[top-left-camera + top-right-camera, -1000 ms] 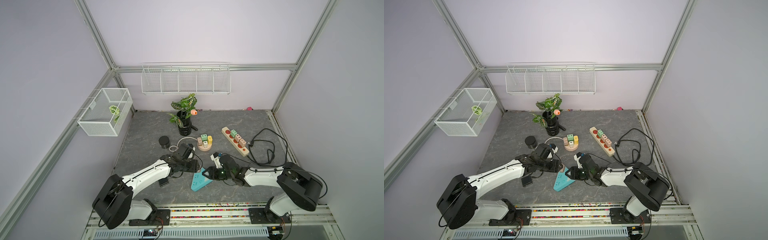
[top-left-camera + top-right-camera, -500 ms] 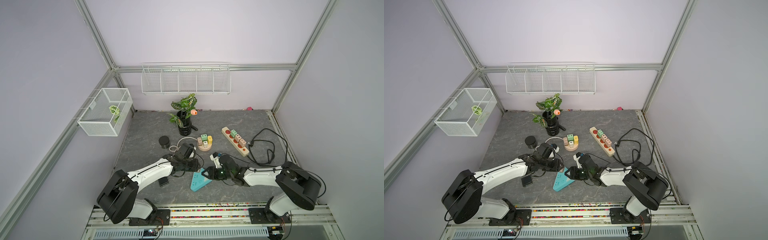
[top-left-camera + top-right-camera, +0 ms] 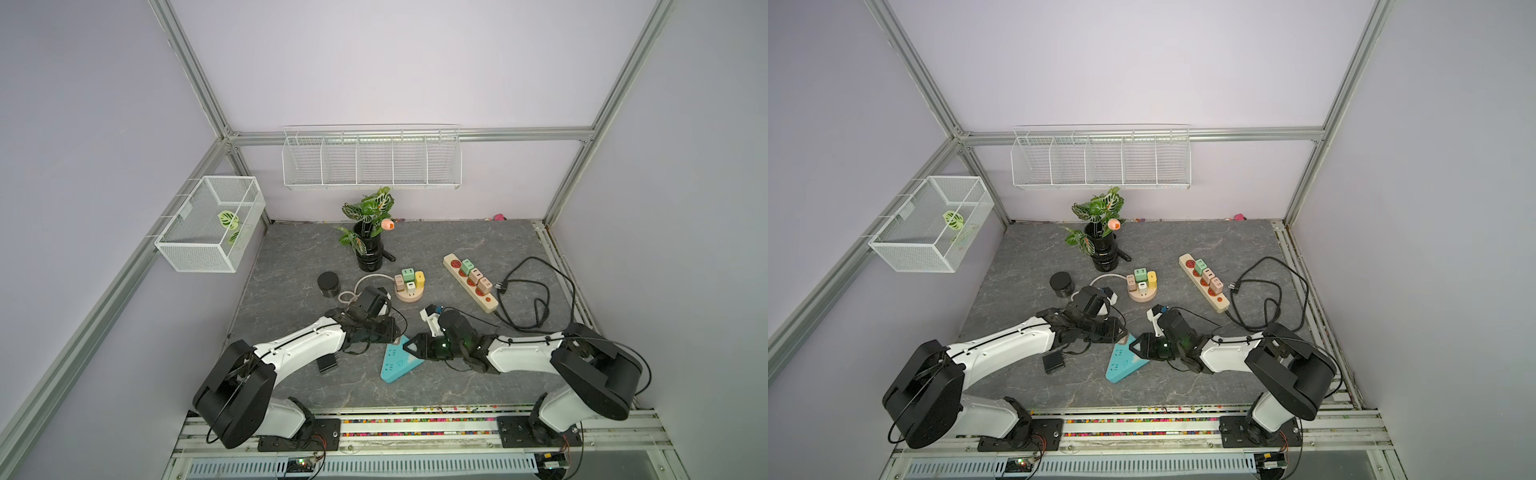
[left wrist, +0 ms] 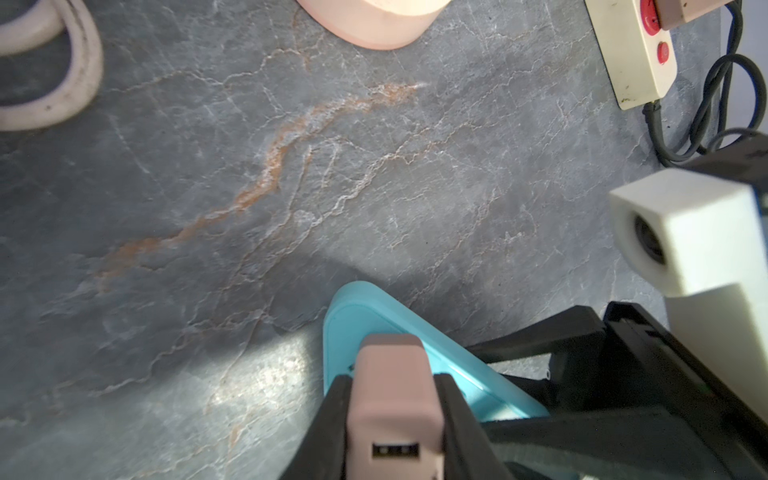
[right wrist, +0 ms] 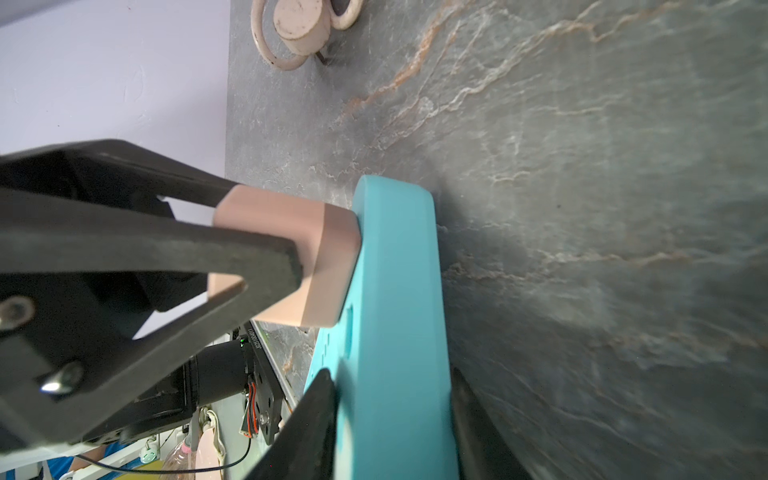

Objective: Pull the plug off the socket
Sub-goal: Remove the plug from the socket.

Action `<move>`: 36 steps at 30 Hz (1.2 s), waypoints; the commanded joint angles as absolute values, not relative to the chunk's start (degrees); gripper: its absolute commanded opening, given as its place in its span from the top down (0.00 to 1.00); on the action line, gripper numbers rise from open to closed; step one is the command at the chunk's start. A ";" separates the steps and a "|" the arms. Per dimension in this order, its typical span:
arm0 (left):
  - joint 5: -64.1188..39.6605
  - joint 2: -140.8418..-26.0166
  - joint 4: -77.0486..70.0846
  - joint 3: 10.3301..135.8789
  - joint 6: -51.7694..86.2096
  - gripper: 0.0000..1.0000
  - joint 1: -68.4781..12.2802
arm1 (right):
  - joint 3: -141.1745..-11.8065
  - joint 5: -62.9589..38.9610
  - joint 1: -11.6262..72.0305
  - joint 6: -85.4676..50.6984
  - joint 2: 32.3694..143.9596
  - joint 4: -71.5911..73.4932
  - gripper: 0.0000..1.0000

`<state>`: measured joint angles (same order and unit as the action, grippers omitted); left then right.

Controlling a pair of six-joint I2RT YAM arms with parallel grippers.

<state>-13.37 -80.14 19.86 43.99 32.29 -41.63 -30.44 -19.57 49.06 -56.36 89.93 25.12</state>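
Note:
A teal triangular socket [image 3: 397, 363] [image 3: 1123, 361] lies on the grey mat between my two arms. A pale pink plug [image 4: 392, 395] [image 5: 316, 257] stands in its top face near one corner, its base flush against the teal surface. My left gripper [image 4: 392, 382] [image 3: 390, 332] is shut on the plug, one black finger on each side. My right gripper [image 5: 392, 378] [image 3: 411, 347] is shut on the socket [image 5: 395, 270], pinching its edge from above and below. In both top views a bit of the plug shows at the left gripper's fingertips.
Behind the arms are a round pink base with coloured chargers [image 3: 409, 286], a cream power strip [image 3: 469, 282] with a looped black cable [image 3: 536, 299], a coiled white cord [image 3: 353, 291], a black jar [image 3: 328, 284] and a potted plant [image 3: 368, 245]. A small black block [image 3: 327, 364] lies by the left arm.
The left gripper's jaws have closed onto the pink plug. The right gripper has kept its hold on the socket and has hardly moved.

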 commanded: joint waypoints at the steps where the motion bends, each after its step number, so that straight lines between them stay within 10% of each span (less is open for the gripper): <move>1: -13.48 -77.80 18.67 45.53 32.12 1.00 -41.12 | -27.60 -13.23 49.66 -53.83 92.03 17.11 1.00; 36: -4.31 -76.55 24.34 48.30 28.24 1.00 -41.21 | -28.29 -2.36 49.48 -57.57 93.28 8.53 1.00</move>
